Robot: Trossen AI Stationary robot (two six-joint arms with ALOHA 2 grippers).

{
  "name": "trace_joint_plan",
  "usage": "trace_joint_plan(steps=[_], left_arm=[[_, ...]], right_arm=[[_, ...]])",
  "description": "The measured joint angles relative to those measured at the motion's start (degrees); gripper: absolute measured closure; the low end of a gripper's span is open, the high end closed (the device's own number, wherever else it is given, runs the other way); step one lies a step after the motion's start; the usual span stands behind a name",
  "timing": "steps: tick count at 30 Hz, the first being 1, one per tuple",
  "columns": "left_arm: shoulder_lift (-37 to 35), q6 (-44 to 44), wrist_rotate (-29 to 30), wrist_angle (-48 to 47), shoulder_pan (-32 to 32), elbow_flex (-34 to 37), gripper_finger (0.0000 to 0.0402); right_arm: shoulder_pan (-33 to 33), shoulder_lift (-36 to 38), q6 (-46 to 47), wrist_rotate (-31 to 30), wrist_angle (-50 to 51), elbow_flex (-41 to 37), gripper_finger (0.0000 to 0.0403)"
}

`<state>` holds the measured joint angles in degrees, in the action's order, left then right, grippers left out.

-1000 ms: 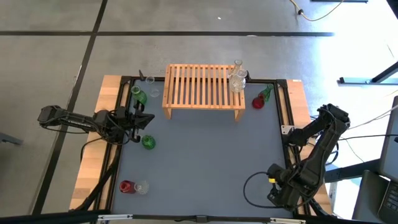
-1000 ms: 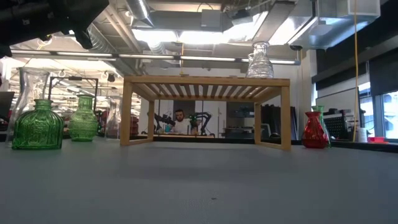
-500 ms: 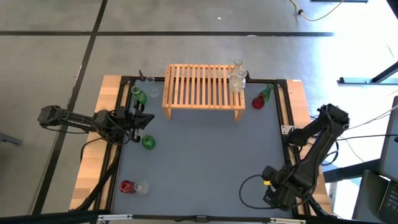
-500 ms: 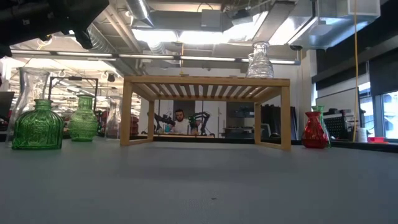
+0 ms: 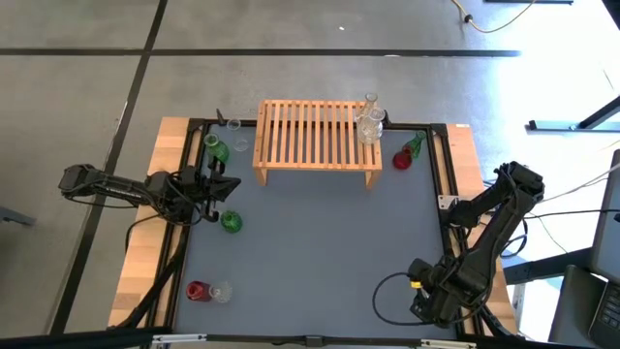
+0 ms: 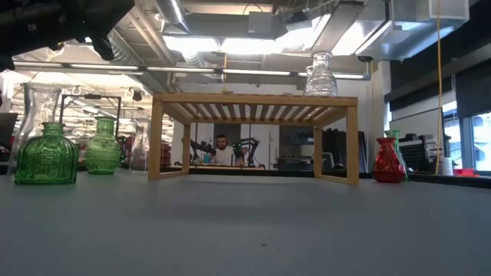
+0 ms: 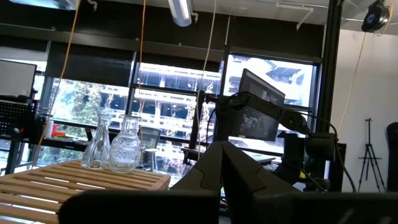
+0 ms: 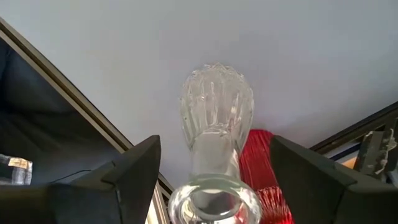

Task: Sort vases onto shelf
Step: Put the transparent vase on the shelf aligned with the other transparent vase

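Right pincer (image 8: 217,171) hangs over the near right corner of the table (image 5: 320,252), pointed down, its two fingers (image 8: 134,177) spread wide on either side of a clear ribbed vase (image 8: 214,118). The vase's neck stands in the gap and neither finger seems to touch it, so nothing is gripped yet. A red vase (image 8: 264,168) stands just beside the clear one, close to one finger.

Judged from this, the step in hand is the pick-up of that clear vase. The next move calls for pressing the fingers together on the neck without knocking the red neighbour, then lifting and carrying it across to the shelf (image 5: 315,136) at the far edge. Two clear vases (image 5: 368,124) already stand at the shelf's right end, and a place beside them would suit.

Left pincer (image 5: 225,186) waits near the left edge, pressed together and empty, just beside a green vase (image 5: 231,222)
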<state>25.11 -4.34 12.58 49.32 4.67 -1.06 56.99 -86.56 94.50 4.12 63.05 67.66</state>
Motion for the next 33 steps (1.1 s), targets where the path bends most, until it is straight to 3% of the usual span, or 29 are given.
trace_joint_plan(steps=[18, 33], left_arm=[[0.0, 0.0, 0.0, 0.0, 0.0, 0.0, 0.0399], [0.0, 0.0, 0.0, 0.0, 0.0, 0.0, 0.0399]], right_arm=[[1.75, 0.0, -0.53, 0.11, -0.48, 0.0, 0.012], [2.62, 0.0, -1.75, -3.06, -0.48, 0.04, 0.0268]])
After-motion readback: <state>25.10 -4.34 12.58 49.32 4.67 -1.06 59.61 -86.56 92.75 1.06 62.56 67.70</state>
